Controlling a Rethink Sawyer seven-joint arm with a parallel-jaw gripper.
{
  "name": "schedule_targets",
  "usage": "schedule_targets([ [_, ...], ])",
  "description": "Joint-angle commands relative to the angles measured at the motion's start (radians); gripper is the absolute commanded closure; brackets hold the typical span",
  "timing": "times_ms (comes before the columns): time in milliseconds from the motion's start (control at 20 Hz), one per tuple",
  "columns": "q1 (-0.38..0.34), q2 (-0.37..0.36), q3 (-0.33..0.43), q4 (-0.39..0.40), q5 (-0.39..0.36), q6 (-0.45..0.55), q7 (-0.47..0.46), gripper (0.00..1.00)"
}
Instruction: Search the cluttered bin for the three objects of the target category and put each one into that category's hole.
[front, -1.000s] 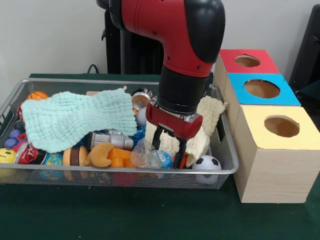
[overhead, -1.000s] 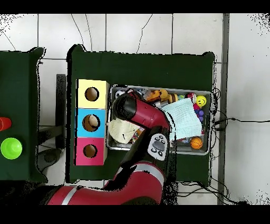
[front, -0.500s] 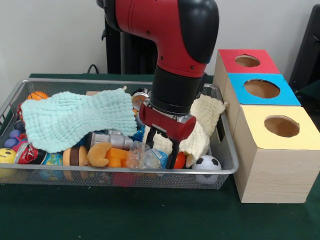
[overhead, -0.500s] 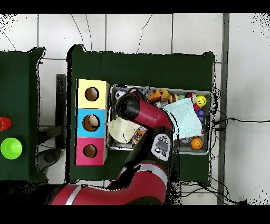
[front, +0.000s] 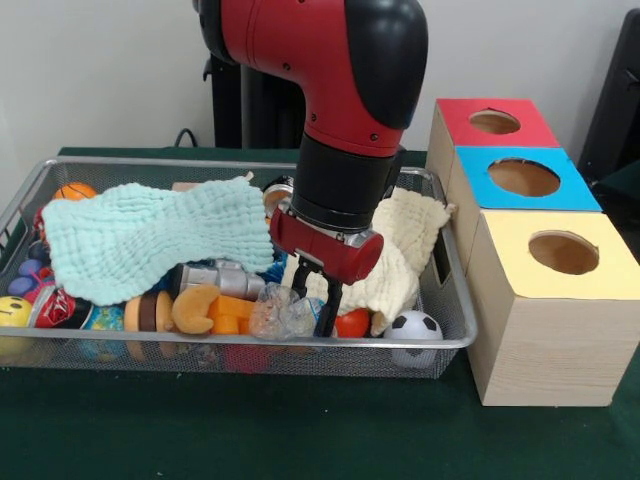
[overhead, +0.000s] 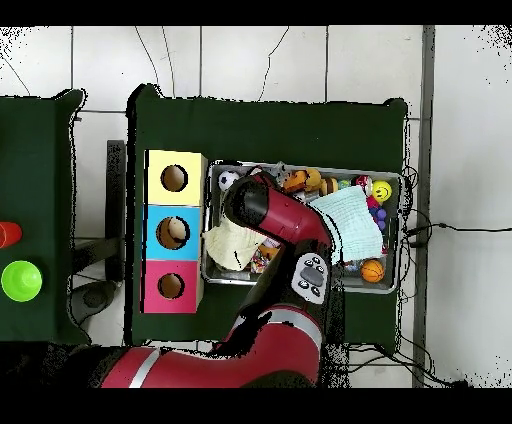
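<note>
Red and black robot arm (front: 330, 60)

Glossy red shell with a black cap at the elbow, then a thick black round wrist section. Under it sits a red block edged with a silver band, carrying the gripper (front: 315, 300) with its thin black fingers (front: 333, 308). Seen from above, a grey button panel (overhead: 308, 276) sits on the arm.

- A robot lab
- Green-covered table (front: 300, 430) on a tiled floor (overhead: 260, 60)
- Three colour-topped hole boxes (front: 525, 240), cables (overhead: 440, 228) trailing right

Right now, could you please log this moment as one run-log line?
phase: searching bin | hand: half shut, closing on crumpled clear plastic | carrying: nothing | holes: red, blue, yellow boxes beside bin
</note>
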Motion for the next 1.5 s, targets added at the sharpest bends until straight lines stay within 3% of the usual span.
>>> schedule_targets([
  [50, -0.035, 0.042, 0.091, -0.049, -0.034, -0.080, 0.118, 1.00],
  [500, -0.037, 0.025, 0.100, -0.037, -0.041, -0.038, 0.100, 1.00],
  [750, -0.015, -0.036, 0.079, -0.003, -0.047, 0.100, 0.077, 1.00],
  [1150, -0.011, -0.096, 0.085, 0.013, -0.097, 0.202, 0.014, 1.00],
  [1500, 0.002, -0.135, 0.084, 0.013, -0.124, 0.305, 0.027, 1.00],
])
